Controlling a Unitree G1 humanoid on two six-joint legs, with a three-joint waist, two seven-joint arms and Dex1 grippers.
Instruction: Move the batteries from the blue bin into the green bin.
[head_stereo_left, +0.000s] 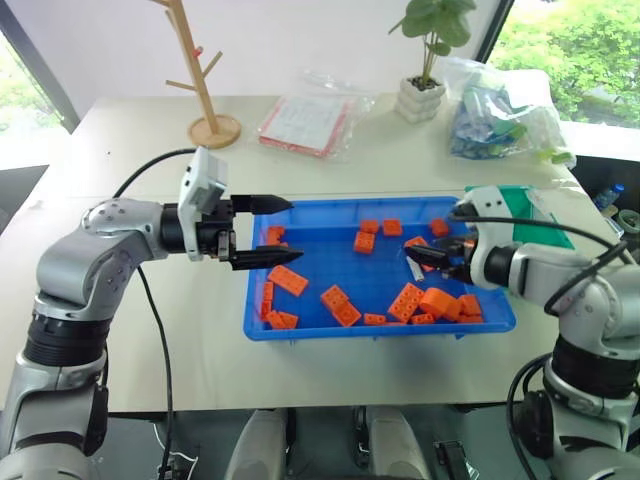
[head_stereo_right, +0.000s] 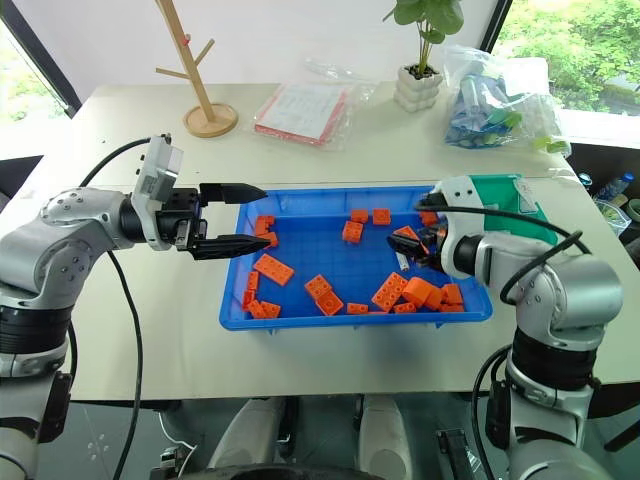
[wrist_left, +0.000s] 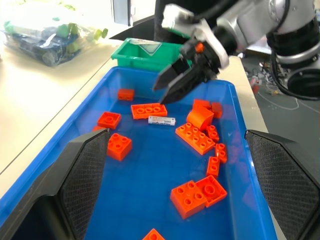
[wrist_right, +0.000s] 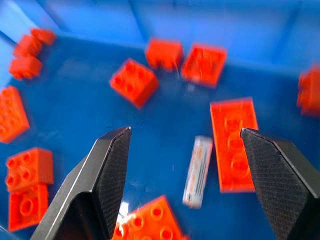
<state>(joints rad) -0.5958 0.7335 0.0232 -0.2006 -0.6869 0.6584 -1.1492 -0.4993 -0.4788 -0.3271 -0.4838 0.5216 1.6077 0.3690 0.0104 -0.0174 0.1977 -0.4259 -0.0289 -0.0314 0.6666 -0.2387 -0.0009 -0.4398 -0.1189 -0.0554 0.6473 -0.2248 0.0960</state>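
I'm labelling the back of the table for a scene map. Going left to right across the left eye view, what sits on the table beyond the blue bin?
Wooden branch stand → flat clear packet with red edging → potted plant in a white pot → clear bag of blue and green pieces.

Spread right gripper (wrist_right: 186, 172) above battery (wrist_right: 197, 171), orange bricks (wrist_right: 133, 81), blue bin (wrist_right: 210, 20)

From the head I look down and forward over the table (head_stereo_left: 150, 380); both eyes share the blue bin (head_stereo_left: 262, 330) at frame centre. My left wrist camera looks low along the bin toward the green bin (wrist_left: 142, 52) at top. My right wrist camera sits close above a battery (wrist_right: 197, 171).
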